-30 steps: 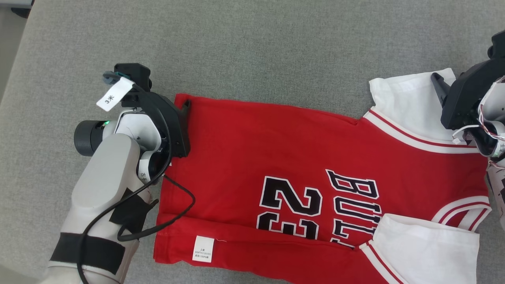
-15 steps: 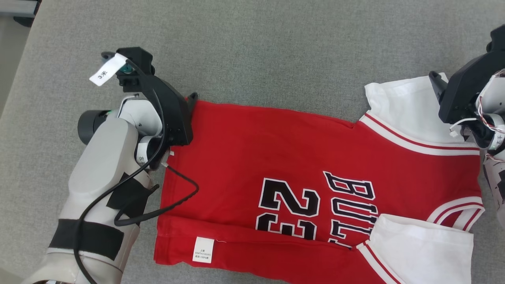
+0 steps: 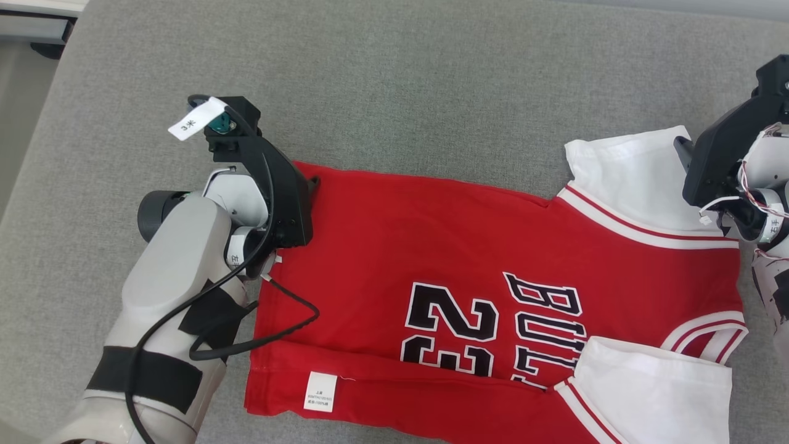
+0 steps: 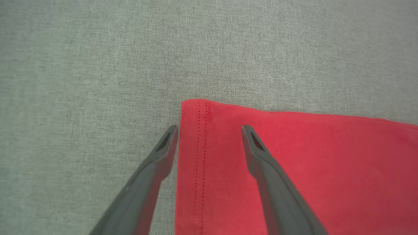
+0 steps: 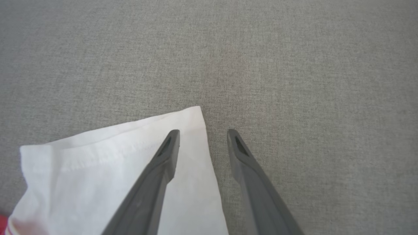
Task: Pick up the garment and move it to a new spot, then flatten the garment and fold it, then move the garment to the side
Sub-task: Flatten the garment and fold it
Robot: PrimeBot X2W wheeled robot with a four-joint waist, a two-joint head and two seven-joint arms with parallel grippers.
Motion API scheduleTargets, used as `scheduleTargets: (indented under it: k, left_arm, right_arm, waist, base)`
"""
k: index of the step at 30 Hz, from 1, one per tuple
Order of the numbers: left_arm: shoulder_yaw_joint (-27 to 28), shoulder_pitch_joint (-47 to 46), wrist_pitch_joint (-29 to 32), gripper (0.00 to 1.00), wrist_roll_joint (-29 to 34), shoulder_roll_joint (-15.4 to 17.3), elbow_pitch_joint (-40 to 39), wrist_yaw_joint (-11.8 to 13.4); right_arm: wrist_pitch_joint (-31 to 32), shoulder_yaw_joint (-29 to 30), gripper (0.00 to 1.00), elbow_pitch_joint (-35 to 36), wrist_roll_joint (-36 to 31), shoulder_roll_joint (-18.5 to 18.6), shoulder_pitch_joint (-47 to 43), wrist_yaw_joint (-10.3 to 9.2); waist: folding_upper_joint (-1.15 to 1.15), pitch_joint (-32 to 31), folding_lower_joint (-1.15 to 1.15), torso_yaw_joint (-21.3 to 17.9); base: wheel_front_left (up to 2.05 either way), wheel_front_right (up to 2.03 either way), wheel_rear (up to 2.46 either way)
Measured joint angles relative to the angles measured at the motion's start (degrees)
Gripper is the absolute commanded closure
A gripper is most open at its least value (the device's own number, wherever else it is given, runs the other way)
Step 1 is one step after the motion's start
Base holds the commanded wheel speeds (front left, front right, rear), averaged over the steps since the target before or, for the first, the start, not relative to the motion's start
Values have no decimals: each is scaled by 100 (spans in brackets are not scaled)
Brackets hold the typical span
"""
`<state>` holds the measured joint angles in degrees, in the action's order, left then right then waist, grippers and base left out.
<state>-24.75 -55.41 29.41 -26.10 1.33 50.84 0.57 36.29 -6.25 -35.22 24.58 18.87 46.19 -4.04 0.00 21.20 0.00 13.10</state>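
Head view: the red and white garment (image 3: 431,246) lies spread on the grey tabletop (image 3: 394,80), toward its near edge, hem pointing to the left edge and sleeves to the right. Its near long side is already turned over onto the front, care label showing, so moving and flattening look done and folding looks begun. The left hand (image 4: 210,128) is open, one finger on bare cloth-covered tabletop, the other over the far hem corner. The right hand (image 5: 203,132) also stands open, straddling the corner of the far white sleeve, gripping nothing. Left to do, by the look of it: fold the far side in, fold again, then shift the bundle aside
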Motion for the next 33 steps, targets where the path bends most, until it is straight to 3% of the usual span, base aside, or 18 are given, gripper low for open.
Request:
scheduleTargets:
  k: [3, 9, 14, 16, 18, 19, 21, 22, 24, 26, 27, 28, 33]
  left_arm:
    - [-112, 14, 56, 0, -62, -2, 0, 54]
    - [-305, 27, 133, 0, -176, 0, -127, 149]
    - [-381, 26, 165, 0, -330, 4, -175, 197]
    - [-412, 25, 166, 0, -352, 7, -199, 202]
    - [-474, 21, 183, 0, -380, 14, -210, 204]
    - [-500, 20, 189, 3, -401, 16, -210, 207]
    - [-531, 19, 210, 31, -424, 16, -215, 224]
    - [-536, 16, 215, 51, -435, 16, -214, 241]
    - [-543, 4, 215, 55, -467, 16, -210, 243]
    - [-542, -21, 212, 47, -470, 14, -202, 245]
    - [-542, -35, 196, 15, -469, 13, -200, 248]
    - [-542, -50, 181, 3, -468, 8, -190, 254]
    - [-498, -153, 103, 0, -463, 4, -113, 303]
  right_arm:
    - [52, -9, 32, -33, 0, -14, -5, -1]
    - [108, -11, 26, -1, 0, -14, -5, -41]
    - [152, 3, 27, 8, 0, -2, -2, -78]
    - [153, 3, 34, 7, -5, 0, 15, -96]
    - [152, 5, 52, -4, -7, 3, 18, -99]
    - [153, 4, 54, -9, -8, 4, 18, -99]
    - [154, 4, 60, -18, -8, 13, 20, -99]
    - [153, 3, 65, -21, -9, 19, 21, -99]
    - [153, 4, 66, -31, -11, 26, 23, -99]
    - [153, 4, 63, -38, -41, 26, 24, -100]
    - [152, 4, 62, -40, -49, 25, 25, -100]
    - [152, 4, 62, -40, -49, 25, 25, -100]
    - [142, 2, 56, -64, -66, 20, 57, -111]
  waist:
    - [0, -59, 0, 35]
    - [0, 0, 0, 83]
    - [-1, 79, 0, 113]
    - [0, 113, 0, 114]
    - [0, 131, 0, 113]
    - [-1, 135, 0, 113]
    - [0, 142, 0, 113]
    - [-1, 144, 0, 113]
    - [-1, 144, 0, 112]
    - [0, 143, 0, 111]
    - [-1, 142, 0, 110]
    - [0, 141, 0, 109]
    - [0, 149, 0, 99]
  base:
    - [0, 0, 0]
    - [0, 0, 0]
    - [0, 0, 0]
    - [0, 0, 0]
    - [0, 0, 0]
    - [0, 0, 0]
    - [0, 0, 0]
    - [0, 0, 0]
    - [0, 0, 0]
    - [0, 0, 0]
    - [0, 0, 0]
    - [0, 0, 0]
    - [0, 0, 0]
